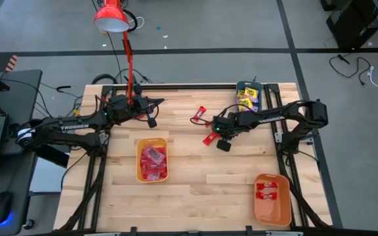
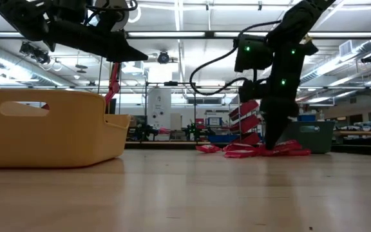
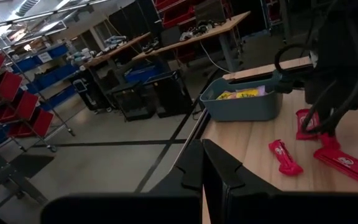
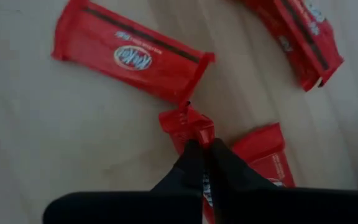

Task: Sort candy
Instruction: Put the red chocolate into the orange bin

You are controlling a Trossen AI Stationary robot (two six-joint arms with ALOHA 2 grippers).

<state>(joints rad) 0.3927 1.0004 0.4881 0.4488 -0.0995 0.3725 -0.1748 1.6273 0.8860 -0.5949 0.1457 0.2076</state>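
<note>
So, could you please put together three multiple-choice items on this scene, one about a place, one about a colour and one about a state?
1. Where does the teal tray stand?
A. at the table's far edge, by the right arm
B. at the near left corner
C. in the table's middle

2. What colour is the tray holding the red-wrapped candy?
A. teal
B. yellow-orange
C. white

3. How are the right gripper's fingers?
A. wide open above the table
B. shut on a red candy wrapper
C. inside a tray

Answers:
1 A, the high view shows it at the far edge beside the right arm.
2 B, its walls show yellow-orange from above.
3 B, the right wrist view shows the fingers pinched together on the wrapper's end.
</note>
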